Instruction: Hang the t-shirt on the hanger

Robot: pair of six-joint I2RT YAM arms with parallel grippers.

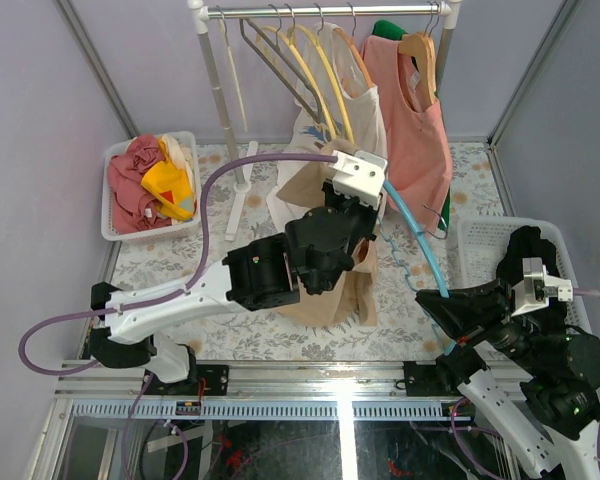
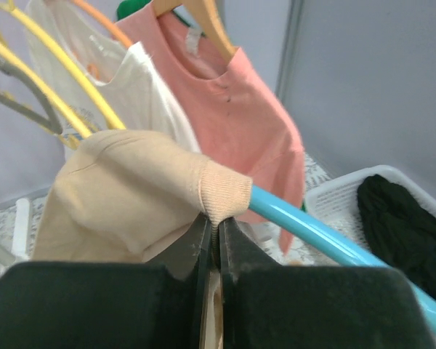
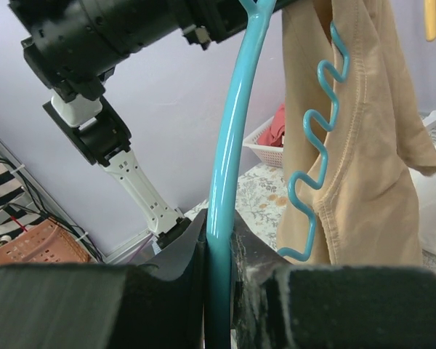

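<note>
Tan t-shirt (image 2: 131, 182), one: ribbed edge pinched in left pincer (image 2: 212, 222), jaws fully closed on cloth, rest draped under it. Light-blue hanger (image 2: 312, 229), one, exits cloth just right of tips, runs down into right pincer (image 3: 219, 218), jaws narrowly parted, clamped on hanger arm. Beyond left pincer: one white shirt (image 2: 145, 87), one salmon top (image 2: 240, 109). White baskets, two: right basket (image 2: 334, 187) with one black garment (image 2: 400, 218), left basket (image 1: 108, 195) well apart.

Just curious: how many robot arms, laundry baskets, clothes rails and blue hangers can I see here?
Arms: 2, left arm and right arm
Baskets: 3, left basket, right basket and orange basket
Rail: 1
Blue hanger: 1
Total: 7
</note>
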